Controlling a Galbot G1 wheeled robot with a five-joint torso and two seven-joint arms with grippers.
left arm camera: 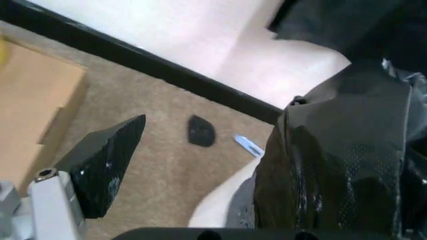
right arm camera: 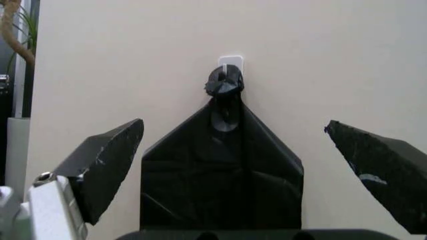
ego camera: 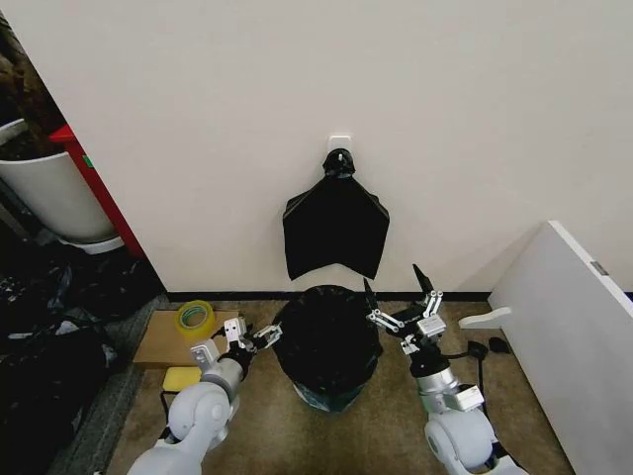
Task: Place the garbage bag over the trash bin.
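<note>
The garbage bag [ego camera: 326, 336], glossy crinkled black plastic, is draped over the trash bin on the carpet by the wall. A pale curve of the trash bin [left arm camera: 215, 212] shows under the bag [left arm camera: 340, 165] in the left wrist view. My left gripper [ego camera: 254, 336] is at the bag's left edge and open. One finger [left arm camera: 107, 160] is clear of the bag, and the bag hides the other. My right gripper [ego camera: 393, 289] is open wide, raised just right of the bag's top and apart from it, pointing at the wall [right arm camera: 232, 125].
A flat black bundle [ego camera: 336, 233] hangs from a wall hook above the bin. A cardboard box [ego camera: 158, 346] with a yellow tape roll [ego camera: 195, 317] lies at left, with a big white pot [ego camera: 49, 193] beyond. A white board [ego camera: 569, 317] leans at right.
</note>
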